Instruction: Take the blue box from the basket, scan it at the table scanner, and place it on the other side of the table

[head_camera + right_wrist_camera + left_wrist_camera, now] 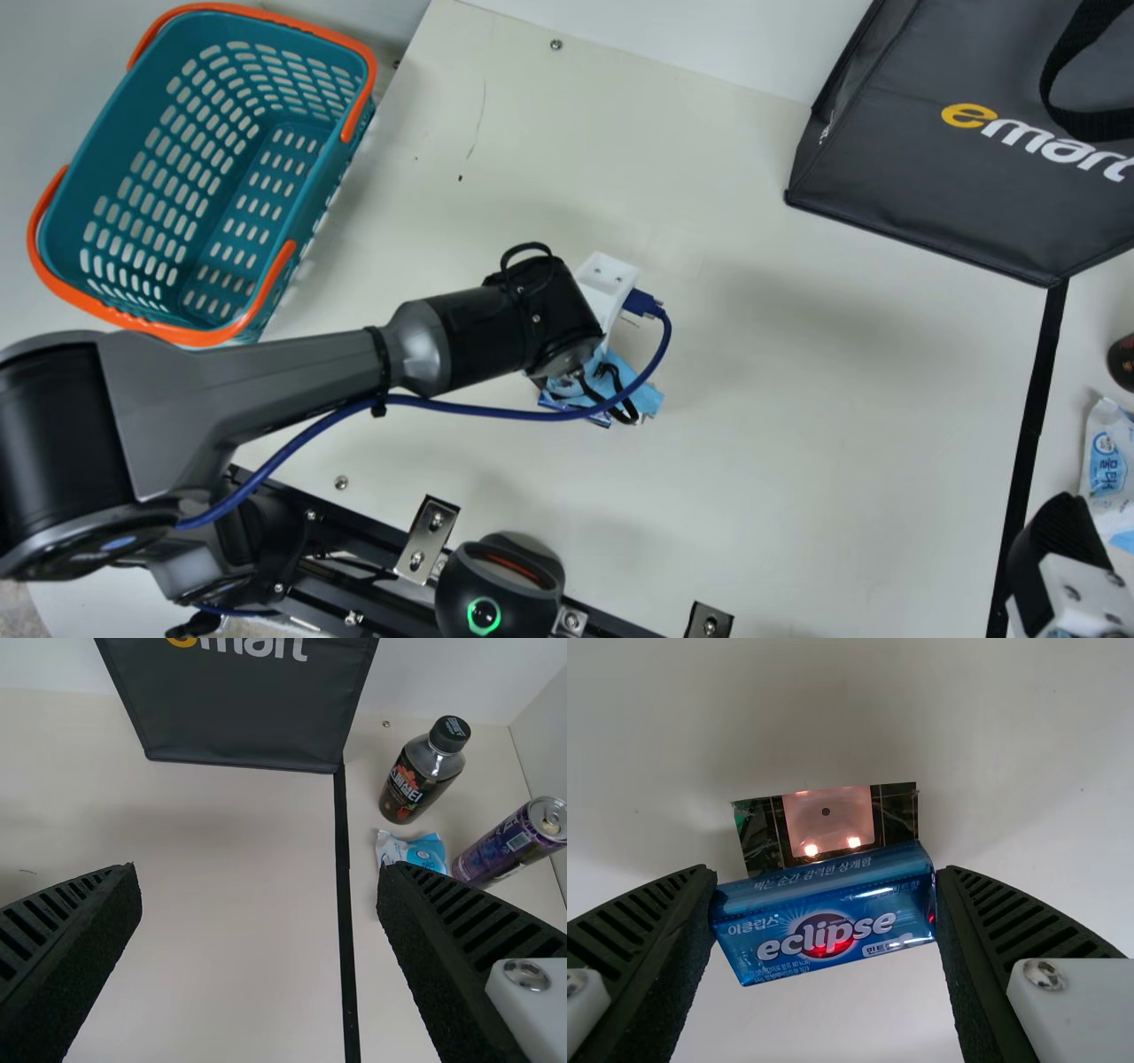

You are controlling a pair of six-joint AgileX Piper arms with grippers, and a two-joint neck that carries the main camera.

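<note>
The left hand (pixel 611 377) is over the middle of the desk (pixel 797 461), holding the blue box (pixel 824 921) crosswise, a finger against each end. The box's printed front faces the wrist camera, slightly tilted. The right hand (pixel 1054 545) is wide and has nothing between its fingers; it is well to the right of the left hand, near the black line (pixel 1035 408) on the desk.

The black scanner (pixel 500 589), with its green ring, is apart from the left hand, on the robot's side of it. The teal basket (pixel 106 142) with orange handles is to the left of that hand and farther out. A dark bag (pixel 895 159) stands beyond both hands, between them from side to side. Beyond the right hand are a white-and-blue pack (pixel 1107 461), a dark bottle (pixel 416 780) and a purple can (pixel 505 849).
</note>
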